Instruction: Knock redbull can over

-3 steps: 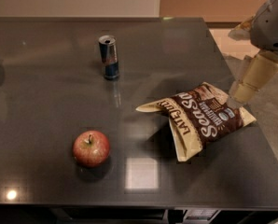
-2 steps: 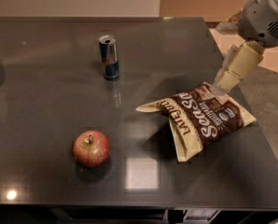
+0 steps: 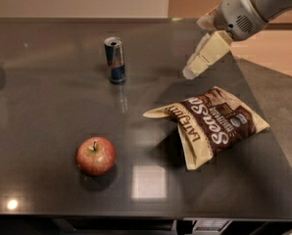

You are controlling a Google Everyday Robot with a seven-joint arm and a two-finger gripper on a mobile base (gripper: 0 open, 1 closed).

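The redbull can (image 3: 115, 59) stands upright at the back middle of the dark table (image 3: 48, 131). It is slim, blue and silver, with a silver top. My gripper (image 3: 191, 71) hangs above the table to the right of the can, well apart from it, with its cream fingers pointing down and left. It holds nothing.
A brown and cream chip bag (image 3: 212, 124) lies on the right of the table, below the gripper. A red apple (image 3: 96, 155) sits at the front left. The table's right edge runs close behind the bag, with floor beyond.
The arm has swung left and further back over the table, from above the chip bag's right end towards the can. The can, apple and bag have not moved.
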